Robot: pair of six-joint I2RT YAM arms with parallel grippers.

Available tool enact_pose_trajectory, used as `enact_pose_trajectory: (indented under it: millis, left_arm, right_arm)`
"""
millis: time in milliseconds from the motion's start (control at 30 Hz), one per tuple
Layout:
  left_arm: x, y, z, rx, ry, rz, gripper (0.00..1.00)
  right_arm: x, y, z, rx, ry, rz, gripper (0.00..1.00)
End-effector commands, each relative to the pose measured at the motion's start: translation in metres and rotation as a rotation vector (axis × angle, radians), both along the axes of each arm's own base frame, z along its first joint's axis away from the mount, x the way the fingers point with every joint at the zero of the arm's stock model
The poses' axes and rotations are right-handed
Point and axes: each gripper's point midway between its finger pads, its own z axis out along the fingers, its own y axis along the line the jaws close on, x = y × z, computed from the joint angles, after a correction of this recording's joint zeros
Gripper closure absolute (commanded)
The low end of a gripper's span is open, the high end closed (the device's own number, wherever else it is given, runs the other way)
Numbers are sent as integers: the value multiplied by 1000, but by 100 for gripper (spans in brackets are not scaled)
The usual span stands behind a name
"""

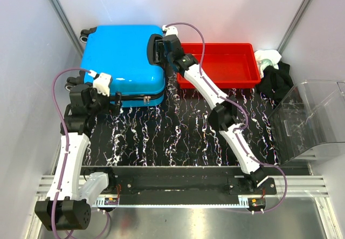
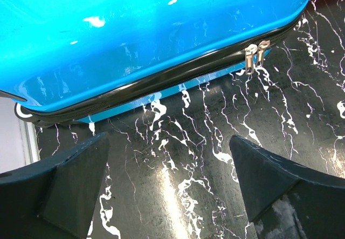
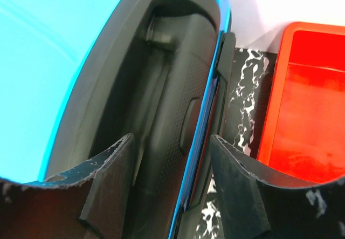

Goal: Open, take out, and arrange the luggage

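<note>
The luggage (image 1: pixel 121 61) is a bright blue hard-shell suitcase lying flat and zipped shut at the back left of the marbled table. Its front edge (image 2: pixel 135 34) fills the left wrist view, with two metal zipper pulls (image 2: pixel 256 53) hanging off the seam. My left gripper (image 1: pixel 110 101) (image 2: pixel 168 139) is open well above the table in front of that edge, holding nothing. My right gripper (image 1: pixel 156 50) (image 3: pixel 171 137) is at the case's right end. One finger sits in the black handle recess, the other outside the shell rim, with the handle (image 3: pixel 178 88) between them. Whether they press on it does not show.
A red tray (image 1: pixel 218 66) (image 3: pixel 312 104) lies just right of the suitcase, close to my right gripper. Black cloth (image 1: pixel 275 80) and a white item (image 1: pixel 267 55) sit beyond the tray. A clear plastic bin (image 1: pixel 312 117) stands at the right edge. Walls close in at left and back.
</note>
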Motion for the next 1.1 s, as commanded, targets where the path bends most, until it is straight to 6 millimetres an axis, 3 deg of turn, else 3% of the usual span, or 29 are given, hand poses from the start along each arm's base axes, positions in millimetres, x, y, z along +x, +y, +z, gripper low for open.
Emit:
enact_pose_trajectory:
  millis: [0, 67, 100, 167, 200, 267, 333, 367, 400, 433, 467, 533, 567, 600, 667, 700, 733, 767, 867, 900, 933, 967, 1033, 1067]
  left_arm:
    - [3, -1, 29, -18, -79, 5, 1]
    - [3, -1, 31, -22, -80, 8, 1]
    - [3, -2, 32, -23, -82, 7, 1]
    - [3, -2, 33, -24, -79, 8, 1]
    - [3, -2, 34, -23, -84, 7, 1]
    - [1, 0, 35, -14, -84, 12, 1]
    - [1, 1, 38, -4, -92, 10, 1]
    - [0, 1, 40, 1, -96, 11, 1]
    - [-1, 2, 39, 4, -95, 11, 1]
    - [-1, 2, 42, 10, -102, 10, 1]
    - [-1, 1, 42, 9, -100, 4, 1]
    - [-3, -2, 45, 9, -106, -19, 1]
    - [-6, -7, 46, -3, -108, -47, 1]
    - [-7, -10, 48, -10, -115, -61, 1]
    - [-10, -16, 51, -31, -114, -95, 1]
    - [-10, -18, 51, -38, -108, -102, 1]
    - [-11, -20, 52, -44, -106, -111, 1]
    - [-12, -22, 54, -51, -106, -119, 1]
    - [-14, -29, 56, -72, -103, -157, 1]
    - [-15, -32, 57, -80, -104, -173, 1]
    - [-16, -36, 56, -89, -100, -194, 1]
    - [-19, -44, 57, -111, -100, -238, 1]
    - [-22, -52, 58, -138, -95, -282, 2]
    - [-25, -59, 59, -161, -93, -324, 2]
  right_arm:
    - [-13, -24, -103, -228, 199, -23, 36]
    - [-19, -20, -113, -220, 232, 9, 40]
    - [-22, -18, -117, -217, 248, 23, 51]
    - [-34, -7, -120, -194, 293, 99, 62]
    - [-40, -7, -123, -192, 316, 120, 72]
    - [-54, -4, -119, -185, 356, 169, 79]
    - [-68, -9, -133, -213, 413, 195, 87]
    - [-74, -7, -120, -201, 409, 217, 90]
    - [-83, -13, -132, -235, 441, 232, 90]
    - [-89, -14, -133, -248, 448, 241, 95]
    - [-98, -10, -121, -238, 444, 277, 95]
    - [-116, -14, -133, -285, 478, 321, 95]
    - [-123, -9, -118, -278, 452, 351, 95]
    - [-136, -15, -132, -310, 484, 370, 95]
    - [-147, -6, -107, -278, 419, 410, 96]
    - [-163, -14, -129, -296, 464, 420, 96]
    - [-170, -13, -109, -270, 427, 429, 96]
    - [-182, -18, -124, -265, 455, 439, 97]
    - [-200, -18, -106, -217, 415, 437, 97]
    - [-216, -24, -123, -232, 450, 431, 97]
    - [-222, -26, -111, -223, 419, 431, 98]
    - [-233, -29, -122, -223, 427, 437, 98]
    - [-248, -25, -112, -200, 400, 450, 99]
    - [-257, -27, -119, -204, 410, 456, 99]
